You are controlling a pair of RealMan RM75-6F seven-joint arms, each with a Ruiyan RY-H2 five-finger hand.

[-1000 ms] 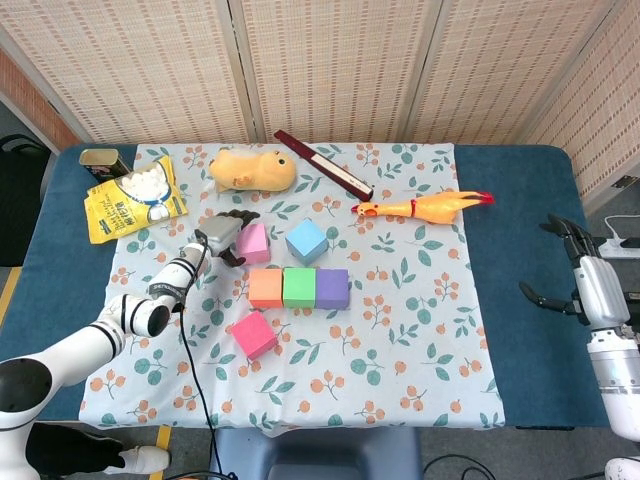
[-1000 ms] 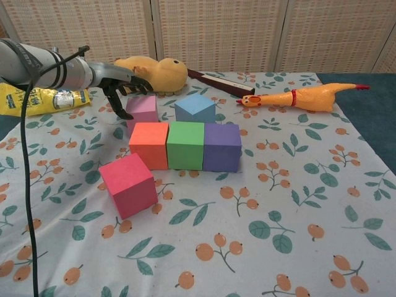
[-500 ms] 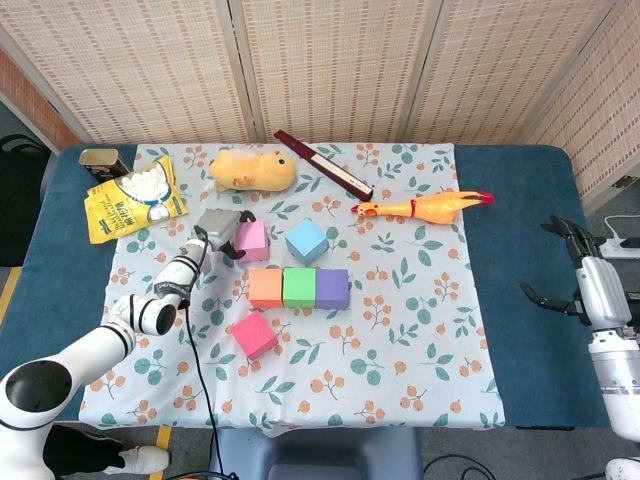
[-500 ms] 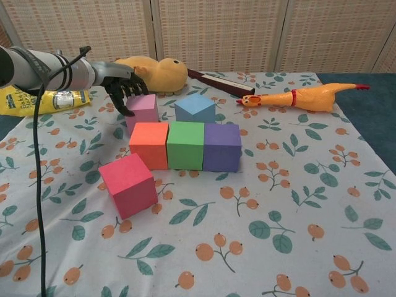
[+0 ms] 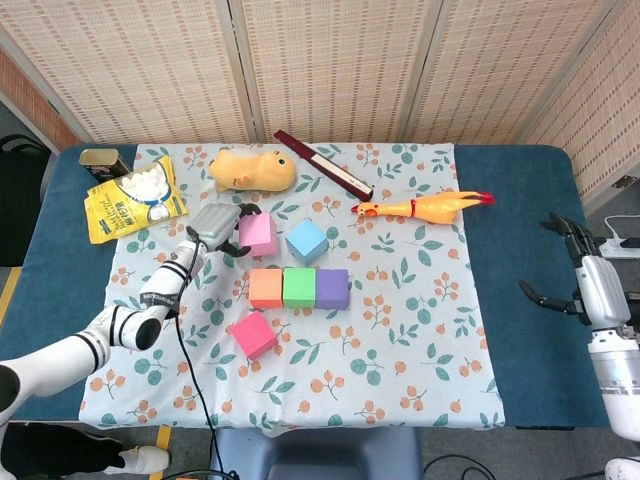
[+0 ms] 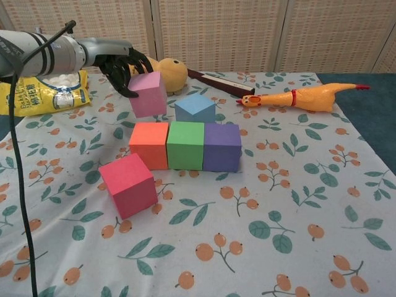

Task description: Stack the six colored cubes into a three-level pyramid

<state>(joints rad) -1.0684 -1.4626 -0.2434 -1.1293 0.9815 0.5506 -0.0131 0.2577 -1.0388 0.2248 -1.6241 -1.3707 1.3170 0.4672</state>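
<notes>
An orange cube (image 5: 265,288) (image 6: 149,145), a green cube (image 5: 299,287) (image 6: 185,145) and a purple cube (image 5: 332,288) (image 6: 222,146) form a touching row mid-cloth. Behind them sits a blue cube (image 5: 306,241) (image 6: 195,107). A red-pink cube (image 5: 253,334) (image 6: 128,184) lies alone in front of the row, at its left. My left hand (image 5: 217,228) (image 6: 122,63) holds a light pink cube (image 5: 258,235) (image 6: 148,94) tilted in the air, above and behind the orange cube. My right hand (image 5: 580,278) hovers open over the bare blue table at the far right.
A yellow plush duck (image 5: 251,170) (image 6: 162,72), a dark red flat stick (image 5: 322,164), a rubber chicken (image 5: 425,207) (image 6: 304,96) and a yellow snack bag (image 5: 133,199) (image 6: 43,91) lie along the back of the floral cloth (image 5: 400,340); a tin can stands on the blue table off the cloth's back left corner.
My left hand closed on the light pink cube and lifted it off the cloth, tilting it. The right hand has stayed put.
</notes>
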